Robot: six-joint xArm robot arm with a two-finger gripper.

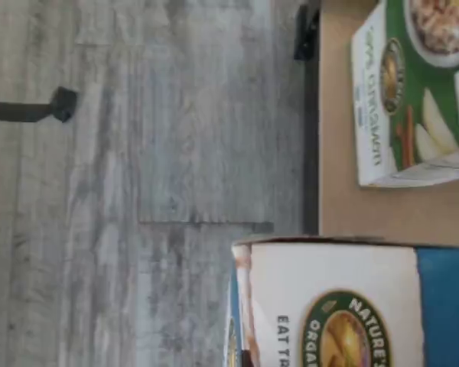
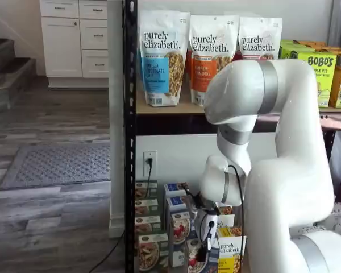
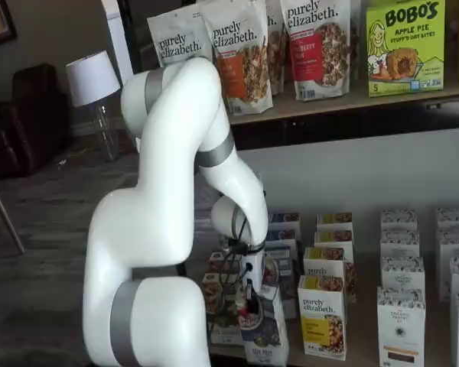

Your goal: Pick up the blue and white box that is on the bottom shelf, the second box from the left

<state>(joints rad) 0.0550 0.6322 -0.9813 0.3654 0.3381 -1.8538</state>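
Claw [image 3: 250, 300] clamps blue and white box [image 3: 264, 330] (tilted) from above.

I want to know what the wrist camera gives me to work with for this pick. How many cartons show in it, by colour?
green and white carton: 1
blue and white box: 1
Total: 2
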